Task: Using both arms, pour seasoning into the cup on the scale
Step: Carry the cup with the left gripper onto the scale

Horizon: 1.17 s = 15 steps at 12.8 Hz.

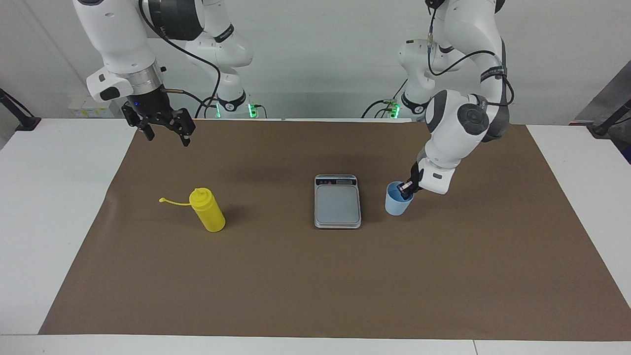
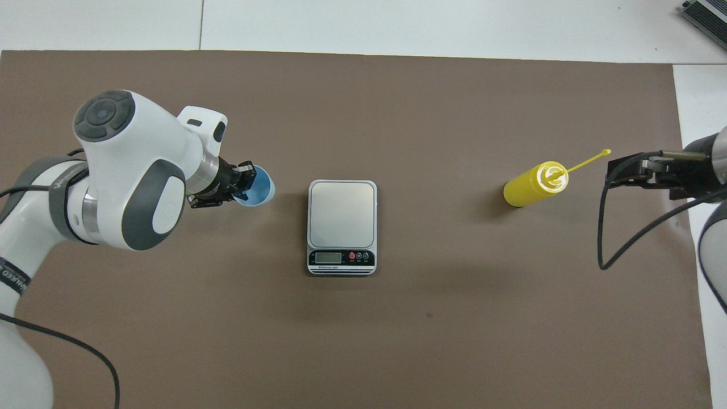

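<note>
Here, nearest the robots, the right gripper (image 1: 165, 129) hangs in the air with its fingers spread apart, empty, over the brown mat (image 1: 315, 276) toward the right arm's end of the table (image 1: 49, 207); this arm waits. In the overhead view it sits at three o'clock from the seasoning bottle (image 2: 531, 184), well apart from it. The scale (image 2: 342, 216) lies at the mat's centre, display strip (image 2: 342, 258) on the short edge nearer the robots, its platform bare. At about nine o'clock from the scale in the overhead view hangs the cup (image 1: 397, 199), held up off the mat just beside the scale. The left gripper (image 1: 407, 189) holds the cup's rim, one finger inside and the jaws closed on the wall. At three o'clock from the scale, well apart, the bottle stands on the mat, its tethered strap (image 2: 588, 159) pointing toward the right arm's end.
</note>
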Motion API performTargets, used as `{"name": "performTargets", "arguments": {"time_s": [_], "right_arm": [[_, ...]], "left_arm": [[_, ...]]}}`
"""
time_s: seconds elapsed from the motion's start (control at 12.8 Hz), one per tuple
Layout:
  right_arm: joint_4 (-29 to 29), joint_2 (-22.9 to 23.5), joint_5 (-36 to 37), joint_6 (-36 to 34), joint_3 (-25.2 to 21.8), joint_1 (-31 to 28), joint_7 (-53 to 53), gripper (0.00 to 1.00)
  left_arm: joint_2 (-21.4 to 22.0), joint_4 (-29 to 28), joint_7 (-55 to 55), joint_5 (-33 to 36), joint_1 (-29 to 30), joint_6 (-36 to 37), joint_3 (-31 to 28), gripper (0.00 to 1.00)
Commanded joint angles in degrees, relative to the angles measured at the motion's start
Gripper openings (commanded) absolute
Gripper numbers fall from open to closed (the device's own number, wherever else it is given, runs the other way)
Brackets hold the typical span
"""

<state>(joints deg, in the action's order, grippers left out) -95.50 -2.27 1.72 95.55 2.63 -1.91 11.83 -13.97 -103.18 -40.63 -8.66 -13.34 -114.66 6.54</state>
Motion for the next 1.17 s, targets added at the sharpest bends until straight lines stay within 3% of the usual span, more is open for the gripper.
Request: {"name": "performTargets", "arguments": {"time_s": [0.0,0.55,1.09], "right_arm": [[-1.36,-1.24,0.22,0.25,0.27,-0.64,0.21,1.0],[-1.36,-1.24,0.22,0.25,0.27,-0.64,0.21,1.0],[-1.36,-1.24,0.22,0.25,0.27,-1.87,0.3,1.0]], "left_arm": [[-5.52,7.37,-4.71,-0.92,-3.26,3.38,-0.83,0.0],[-7.91,10.9,-9.38,-4.34,-6.78,6.46,-0.39,0.0],[-8.88,10.37,-12.72,-5.23,-9.07,2.25,-0.39,0.0]]}}
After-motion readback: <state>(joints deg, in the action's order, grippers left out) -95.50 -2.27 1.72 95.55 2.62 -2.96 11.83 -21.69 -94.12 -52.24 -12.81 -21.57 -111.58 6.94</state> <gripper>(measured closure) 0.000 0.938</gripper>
